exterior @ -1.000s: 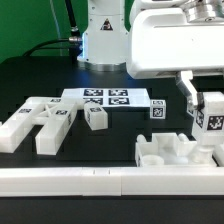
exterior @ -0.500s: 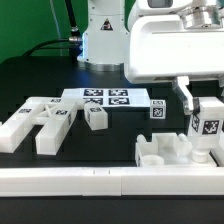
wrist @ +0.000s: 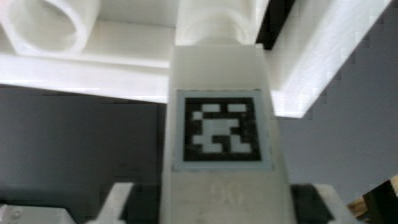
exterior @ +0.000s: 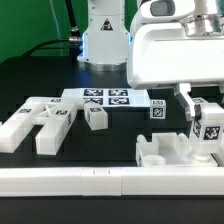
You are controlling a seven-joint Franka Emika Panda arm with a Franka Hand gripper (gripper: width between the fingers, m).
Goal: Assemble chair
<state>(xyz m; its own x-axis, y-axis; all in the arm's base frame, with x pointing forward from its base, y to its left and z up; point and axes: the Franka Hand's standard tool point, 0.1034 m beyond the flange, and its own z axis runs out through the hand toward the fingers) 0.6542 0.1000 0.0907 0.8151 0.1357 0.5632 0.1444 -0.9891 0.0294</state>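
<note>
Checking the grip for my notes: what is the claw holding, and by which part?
A white chair leg, pinched by the claw at its upper end.

The table (exterior: 30, 80) has a flat black top. A blocky white seat part (exterior: 160, 152) rests on it just below the gripper (exterior: 205, 115) and is the item nearest to it. A small tagged cube (exterior: 158, 109) stands near the gripper, toward the exterior view's left. Further from the gripper in that direction, the marker board (exterior: 105, 98) lies flat on the surface. A small white block (exterior: 96, 117) sits just in front of the marker board. A cluster of flat white tagged parts (exterior: 35, 122) lies farthest from the gripper. A long white border rail (exterior: 80, 182) runs along the table edge on the camera side of the gripper. The robot base (exterior: 102, 42) stands behind the marker board, well apart from the gripper.
</note>
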